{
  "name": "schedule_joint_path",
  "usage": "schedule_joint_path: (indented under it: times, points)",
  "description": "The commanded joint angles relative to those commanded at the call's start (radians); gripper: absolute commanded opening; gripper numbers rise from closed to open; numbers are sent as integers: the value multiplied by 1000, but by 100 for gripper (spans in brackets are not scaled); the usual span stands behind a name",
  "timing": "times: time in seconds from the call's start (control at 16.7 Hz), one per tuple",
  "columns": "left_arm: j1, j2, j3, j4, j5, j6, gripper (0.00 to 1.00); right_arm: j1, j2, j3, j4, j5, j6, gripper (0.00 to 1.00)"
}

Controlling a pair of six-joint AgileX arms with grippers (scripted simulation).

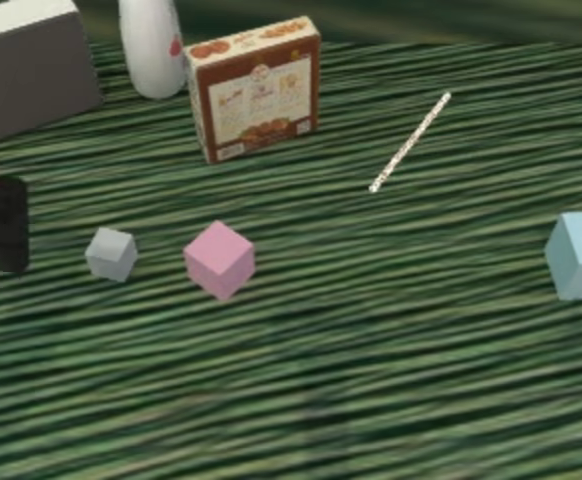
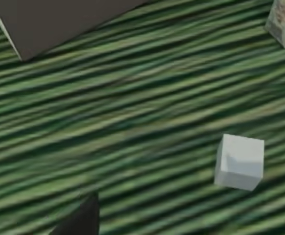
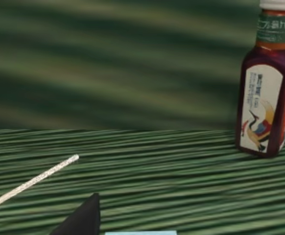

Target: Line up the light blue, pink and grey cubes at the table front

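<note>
**A:** so where's everything sitting? the grey cube (image 1: 111, 253) is on the left of the worktop (image 1: 371, 380); the pink cube (image 1: 219, 259) is just beside it toward the middle, a small gap between them, not touching; the blue cube (image 1: 581, 255) is way over at the right edge, well apart from the other two; all three rest flat on the green stripes

**B:** and the arms?

**A:** the left pincer (image 1: 1, 222) is a dark shape at the far left edge, near the grey cube but not touching it; can't tell if it's wide or narrow, only one dark fingertip (image 2: 81, 220) shows in its wrist view, with the grey cube (image 2: 239, 162) lying off to the side of it; the right pincer isn't visible from above; its wrist view shows one dark fingertip (image 3: 83, 218) and a sliver of the blue cube (image 3: 140, 233) right at the frame edge, so no telling its state either

**B:** other clutter?

**A:** at the back there's a big grey block (image 1: 26, 65), a white bottle (image 1: 151, 45) and a cookie box (image 1: 256, 90) side by side; a thin white stick (image 1: 409, 143) lies slantwise right of the box; the right wrist view also catches a dark juice bottle (image 3: 267, 98) standing upright
</note>
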Motion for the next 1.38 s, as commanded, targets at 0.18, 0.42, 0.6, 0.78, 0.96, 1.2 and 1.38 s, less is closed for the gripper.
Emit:
schedule_joint_path:
  times: [0.18, 0.42, 0.6, 0.78, 0.96, 1.2, 1.38]
  points:
    - [-31, 346, 238, -176, -3, 16, 100, 0, 0, 0, 0, 0, 0, 100]
    - [-68, 746, 527, -387, -4, 33, 100, 0, 0, 0, 0, 0, 0, 100]
    - [-91, 966, 714, -510, -4, 42, 100, 0, 0, 0, 0, 0, 0, 100]
    - [-107, 1126, 858, -592, -2, 47, 100, 0, 0, 0, 0, 0, 0, 100]
    - [-115, 1208, 937, -631, 0, 49, 100, 0, 0, 0, 0, 0, 0, 100]
    - [-116, 1217, 945, -635, 1, 50, 100, 0, 0, 0, 0, 0, 0, 100]
    - [-112, 1220, 928, -616, 1, 51, 100, 0, 0, 0, 0, 0, 0, 100]
